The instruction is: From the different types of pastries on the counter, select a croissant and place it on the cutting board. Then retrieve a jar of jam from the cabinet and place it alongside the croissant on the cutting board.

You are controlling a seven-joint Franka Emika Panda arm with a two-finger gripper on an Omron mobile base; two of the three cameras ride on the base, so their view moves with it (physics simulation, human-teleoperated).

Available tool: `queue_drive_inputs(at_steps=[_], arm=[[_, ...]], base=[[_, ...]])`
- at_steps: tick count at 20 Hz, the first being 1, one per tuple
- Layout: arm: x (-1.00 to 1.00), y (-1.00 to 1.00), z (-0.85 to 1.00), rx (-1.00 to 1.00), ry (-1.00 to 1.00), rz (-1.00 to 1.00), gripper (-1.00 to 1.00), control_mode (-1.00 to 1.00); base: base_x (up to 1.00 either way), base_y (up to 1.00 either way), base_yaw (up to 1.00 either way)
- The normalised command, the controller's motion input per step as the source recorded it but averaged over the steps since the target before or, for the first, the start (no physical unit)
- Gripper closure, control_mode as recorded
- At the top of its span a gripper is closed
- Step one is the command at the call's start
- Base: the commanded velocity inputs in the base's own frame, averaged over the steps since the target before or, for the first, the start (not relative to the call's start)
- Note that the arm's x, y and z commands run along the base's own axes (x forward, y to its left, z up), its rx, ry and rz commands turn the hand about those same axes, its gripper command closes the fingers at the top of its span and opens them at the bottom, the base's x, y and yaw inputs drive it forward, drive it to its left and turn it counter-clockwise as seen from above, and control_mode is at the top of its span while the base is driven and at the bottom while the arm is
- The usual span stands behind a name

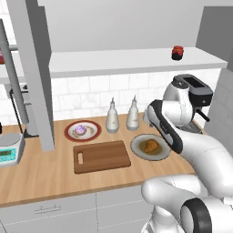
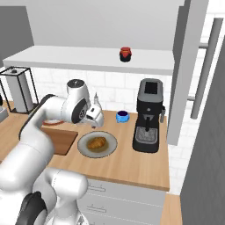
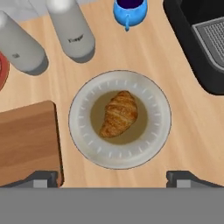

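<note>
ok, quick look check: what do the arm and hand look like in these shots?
Glossy white rounded arm links with dark grey-black bands at the joints. The hand is white and blocky; its two small finger tips are dark grey. No cables visible.

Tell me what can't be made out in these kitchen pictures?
- Cutting board: right base view, mostly behind the white arm.
- Plate: left base view, right rim behind the arm.
- Jar of jam: left base view, too small to read any label.
- Coffee machine: hand view, cut off by the right edge.
</note>
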Motion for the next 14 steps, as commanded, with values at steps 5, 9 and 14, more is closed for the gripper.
queue_drive_inputs(at_steps=[5,9,14], arm=[[0.36,0.0,-0.24,0.0,0.05,-0.1,-1.0,-1.0],[0.15,-0.01,-0.11,0.0,0.08,-0.07,-1.0,-1.0],[0.02,-0.03,-0.35,0.0,0.0,0.0,-1.0,-1.0]], base=[[0.0,0.0,0.0],[0.0,0.0,0.0],[0.0,0.0,0.0]])
